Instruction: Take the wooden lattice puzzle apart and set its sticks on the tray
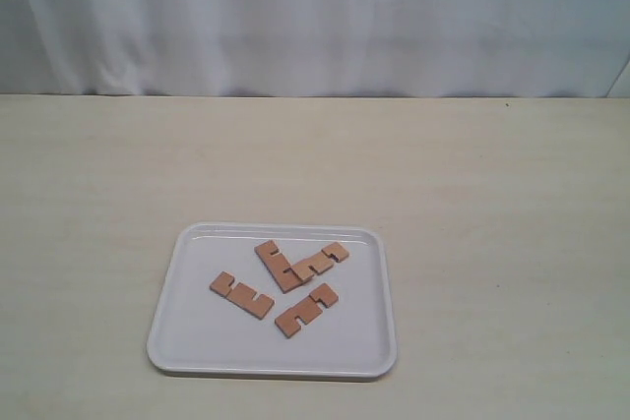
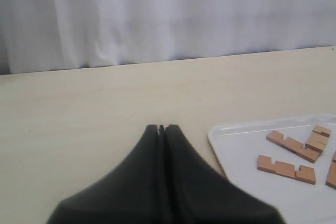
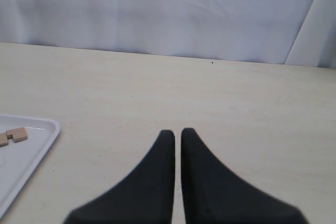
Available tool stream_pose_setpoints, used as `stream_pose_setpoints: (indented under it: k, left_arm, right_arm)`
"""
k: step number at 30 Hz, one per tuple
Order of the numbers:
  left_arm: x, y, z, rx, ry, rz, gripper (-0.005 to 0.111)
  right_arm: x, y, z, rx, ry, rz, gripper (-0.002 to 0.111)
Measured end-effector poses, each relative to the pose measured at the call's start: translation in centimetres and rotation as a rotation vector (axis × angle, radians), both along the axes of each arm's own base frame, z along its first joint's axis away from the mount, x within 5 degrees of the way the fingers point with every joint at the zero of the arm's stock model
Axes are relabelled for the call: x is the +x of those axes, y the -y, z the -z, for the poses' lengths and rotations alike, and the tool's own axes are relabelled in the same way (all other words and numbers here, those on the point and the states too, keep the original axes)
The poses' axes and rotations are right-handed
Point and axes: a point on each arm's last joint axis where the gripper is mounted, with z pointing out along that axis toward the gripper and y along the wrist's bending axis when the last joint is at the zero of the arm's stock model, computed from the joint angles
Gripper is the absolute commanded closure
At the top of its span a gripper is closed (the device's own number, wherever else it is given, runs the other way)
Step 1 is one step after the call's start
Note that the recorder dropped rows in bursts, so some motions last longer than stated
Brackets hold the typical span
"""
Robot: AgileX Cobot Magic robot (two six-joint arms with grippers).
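Looking nearest first, the black left gripper (image 2: 161, 128) has its jaws pressed together on nothing, and the black right gripper (image 3: 178, 131) is closed and empty too. Both sit off the large white plastic tray (image 1: 167, 346). All four light-brown notched wooden sticks (image 1: 241, 294) lie loose on it, none interlocked, with the far two touching. Looks basically done to me, so I'd keep both arms clear and not bump the rim. Beyond that it's just pale wooden table (image 1: 492, 174) and a white curtain (image 1: 315, 17).
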Motion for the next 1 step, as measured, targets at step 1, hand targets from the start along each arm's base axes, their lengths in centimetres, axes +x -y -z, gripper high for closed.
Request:
stream_pose_setpoints:
  k: [1]
  left_arm:
    - [0.0,-0.01,0.0,0.0,0.0,-0.002,0.107]
  right_arm:
    - [0.0,0.0,0.0,0.0,0.0,0.0,0.104]
